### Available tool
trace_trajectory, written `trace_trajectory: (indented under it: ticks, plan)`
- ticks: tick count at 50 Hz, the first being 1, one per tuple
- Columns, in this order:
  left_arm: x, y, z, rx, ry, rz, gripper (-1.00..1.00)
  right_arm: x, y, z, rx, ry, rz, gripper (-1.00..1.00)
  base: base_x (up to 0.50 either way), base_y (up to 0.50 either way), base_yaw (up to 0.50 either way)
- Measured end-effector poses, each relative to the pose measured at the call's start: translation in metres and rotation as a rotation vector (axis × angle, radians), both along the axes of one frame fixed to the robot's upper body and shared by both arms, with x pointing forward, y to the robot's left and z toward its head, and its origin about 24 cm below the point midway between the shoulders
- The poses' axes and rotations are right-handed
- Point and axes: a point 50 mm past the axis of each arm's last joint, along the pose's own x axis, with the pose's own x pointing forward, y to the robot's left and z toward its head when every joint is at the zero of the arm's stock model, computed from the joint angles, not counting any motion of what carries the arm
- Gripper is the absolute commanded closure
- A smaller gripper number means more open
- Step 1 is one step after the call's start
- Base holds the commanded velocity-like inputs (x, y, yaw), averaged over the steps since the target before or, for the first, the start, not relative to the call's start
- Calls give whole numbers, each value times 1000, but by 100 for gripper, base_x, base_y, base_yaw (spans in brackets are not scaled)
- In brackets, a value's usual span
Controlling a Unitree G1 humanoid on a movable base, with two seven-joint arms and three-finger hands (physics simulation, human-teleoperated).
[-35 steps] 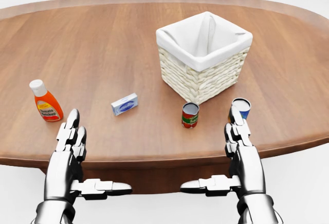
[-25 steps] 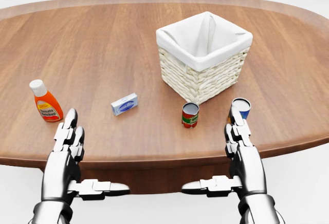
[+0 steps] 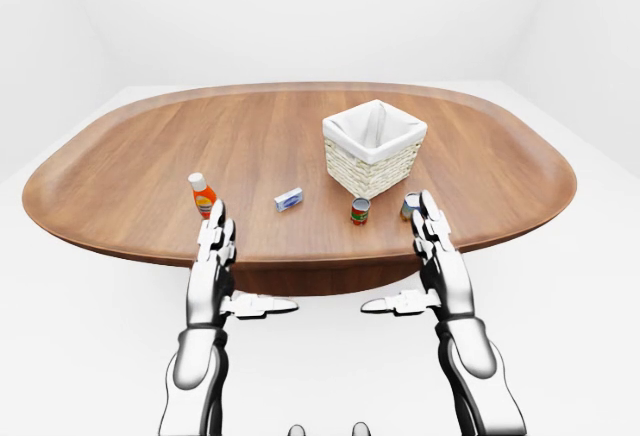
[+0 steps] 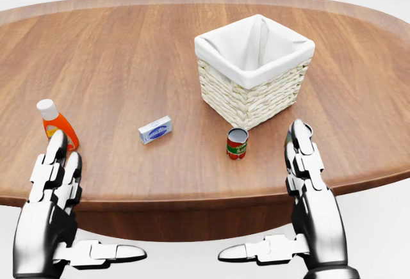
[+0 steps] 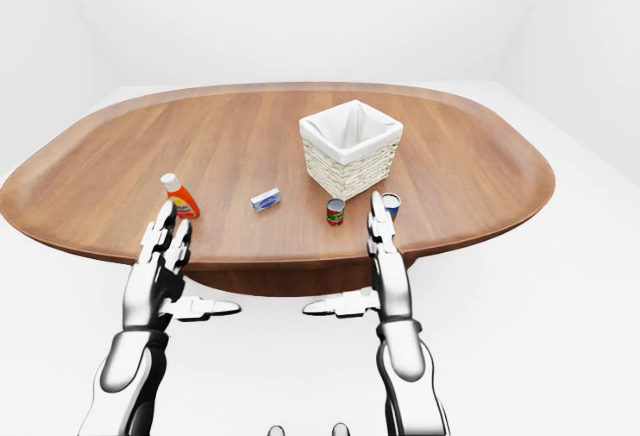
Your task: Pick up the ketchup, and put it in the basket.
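Note:
The ketchup [image 4: 54,122], an orange bottle with a white cap, stands upright near the table's left edge in the head view. The fingertips [image 4: 56,142] of my left hand [image 4: 99,199] overlap the bottle's lower part in the picture. That hand is open, fingers straight, thumb out sideways, and holds nothing. The woven basket [image 4: 251,98] with a white liner stands right of centre with nothing showing inside. My right hand [image 4: 261,191] is open too, low at the near table edge below the basket.
A small white and blue box [image 4: 155,129] lies between the ketchup and the basket. A red can [image 4: 237,143] stands just below the basket. A blue can [image 5: 391,204] stands beside it, mostly hidden by my right fingers in the head view. The oval wooden table [image 4: 128,55] stretches wide.
My left hand has shifted left and nearer the camera, its fingertips now over the ketchup's base. The right hand has come up slightly, covering the blue can. The table things have not moved.

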Motion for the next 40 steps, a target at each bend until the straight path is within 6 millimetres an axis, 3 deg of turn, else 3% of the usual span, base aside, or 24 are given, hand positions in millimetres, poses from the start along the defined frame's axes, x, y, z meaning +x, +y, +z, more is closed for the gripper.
trace_trajectory:
  ticks: [23, 40]
  plan:
    - [-17, 8, 19, -10, -66, 16, -100, -18, 3, 17, -15, -67, 5, -100, 0, 0, 0]
    - [-20, 8, 22, -11, -71, 10, -100, -21, 3, 17, -27, -62, 19, -100, 0, 49, 0]
